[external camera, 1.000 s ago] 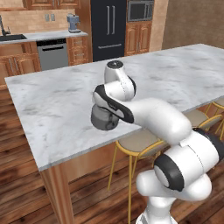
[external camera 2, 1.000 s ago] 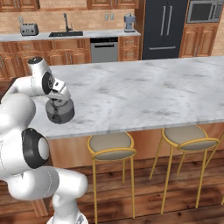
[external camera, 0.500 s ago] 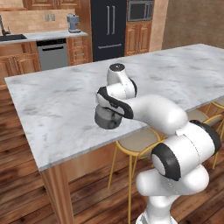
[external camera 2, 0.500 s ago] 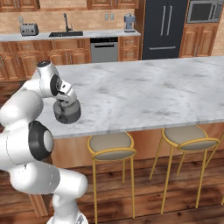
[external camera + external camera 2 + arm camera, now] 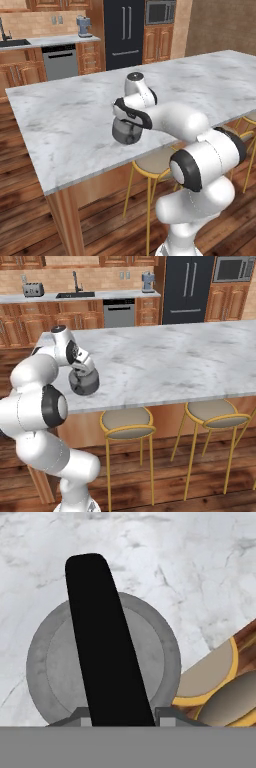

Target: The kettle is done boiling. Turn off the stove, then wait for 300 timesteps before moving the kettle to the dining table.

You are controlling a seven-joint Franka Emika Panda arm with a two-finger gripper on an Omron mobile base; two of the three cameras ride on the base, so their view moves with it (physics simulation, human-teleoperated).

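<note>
The kettle (image 5: 126, 132) is a small, squat, rounded grey metal pot held upright in the gripper over the marble top of the bench (image 5: 65, 125), close to its near edge and above a yellow-legged stool. From above, in the hand view, the kettle (image 5: 150, 657) shows as a round grey body with a paler domed lid, and its dark arched handle (image 5: 102, 642) runs across the middle. In the right base view the kettle (image 5: 84, 384) is near the bench's (image 5: 165, 363) front edge, toward its left end.

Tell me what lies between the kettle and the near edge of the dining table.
Only bare marble: the right base view shows the kettle held above the marble just inside the dining table edge, with nothing in that narrow strip.
</note>
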